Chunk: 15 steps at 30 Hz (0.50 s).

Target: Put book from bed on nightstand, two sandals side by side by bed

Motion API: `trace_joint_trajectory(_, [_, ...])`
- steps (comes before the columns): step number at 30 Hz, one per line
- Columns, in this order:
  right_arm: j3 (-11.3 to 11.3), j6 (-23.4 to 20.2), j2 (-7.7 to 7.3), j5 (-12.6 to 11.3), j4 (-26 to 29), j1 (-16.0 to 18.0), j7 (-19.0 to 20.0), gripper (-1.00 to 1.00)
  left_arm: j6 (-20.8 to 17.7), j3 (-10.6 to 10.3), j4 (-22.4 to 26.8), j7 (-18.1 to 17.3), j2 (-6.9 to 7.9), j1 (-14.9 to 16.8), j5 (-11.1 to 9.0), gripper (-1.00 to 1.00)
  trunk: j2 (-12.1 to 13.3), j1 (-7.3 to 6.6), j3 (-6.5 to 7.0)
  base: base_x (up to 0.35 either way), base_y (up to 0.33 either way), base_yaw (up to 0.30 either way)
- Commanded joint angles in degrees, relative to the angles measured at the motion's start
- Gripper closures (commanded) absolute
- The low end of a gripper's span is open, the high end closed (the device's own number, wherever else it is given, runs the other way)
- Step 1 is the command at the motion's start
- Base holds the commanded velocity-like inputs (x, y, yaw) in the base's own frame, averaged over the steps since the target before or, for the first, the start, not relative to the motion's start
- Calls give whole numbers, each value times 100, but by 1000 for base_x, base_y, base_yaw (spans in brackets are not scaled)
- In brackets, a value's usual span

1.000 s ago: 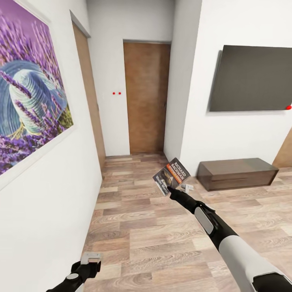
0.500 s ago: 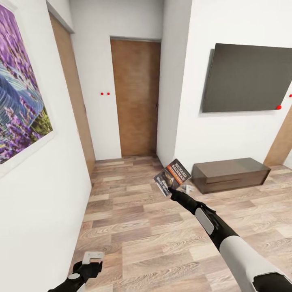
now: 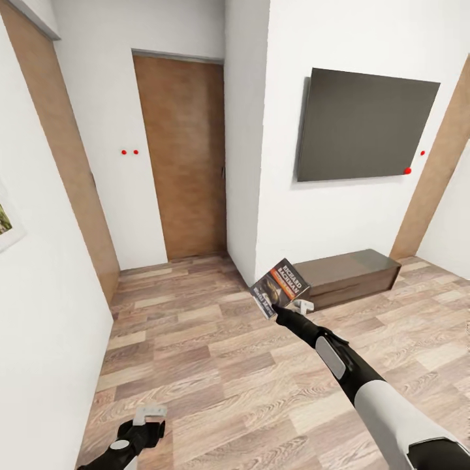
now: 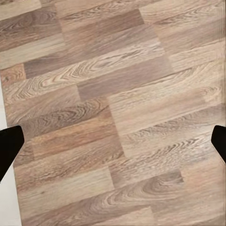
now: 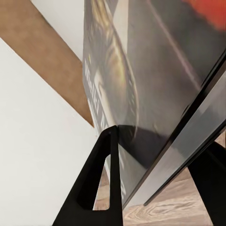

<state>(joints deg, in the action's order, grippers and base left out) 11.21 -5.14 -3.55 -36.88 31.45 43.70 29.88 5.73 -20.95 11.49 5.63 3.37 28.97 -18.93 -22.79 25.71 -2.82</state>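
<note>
Your right gripper (image 3: 282, 309) is clamping the book (image 3: 281, 287) by its lower edge, fingers closed on both covers; in the right wrist view the black fingers (image 5: 106, 179) are pinching the glossy paperback (image 5: 141, 94). The arm is reaching forward, holding the book upright and tilted, its long axis running up and away from the gripper, cover facing the head camera. Your left gripper (image 3: 149, 418) is hanging low beside the white wall (image 3: 46, 339), its jaws standing apart and holding nothing over the wood-plank floor (image 4: 113, 113). Ahead are a closed wooden door (image 3: 183, 156), a wall-mounted dark screen (image 3: 365, 124) and, beneath it, a long low dark cabinet (image 3: 346, 274). No nightstand, bed or sandal is showing, so the turn toward the nightstand is probably what matters next.
</note>
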Motion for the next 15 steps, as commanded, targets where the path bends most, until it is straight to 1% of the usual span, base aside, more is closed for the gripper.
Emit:
trace_joint_trajectory(1, [22, -32, -5, -73, 2, 7, -1, 100, 15, -50, 3, 26, 4, 3, -49, -100, -13, 7, -12, 339, 0, -273])
trace_joint_trajectory(15, [22, -31, -53, -73, -15, 7, 18, 100, 15, -50, 1, 26, -1, 3, 85, -100, -13, 7, -11, 339, 0, -273])
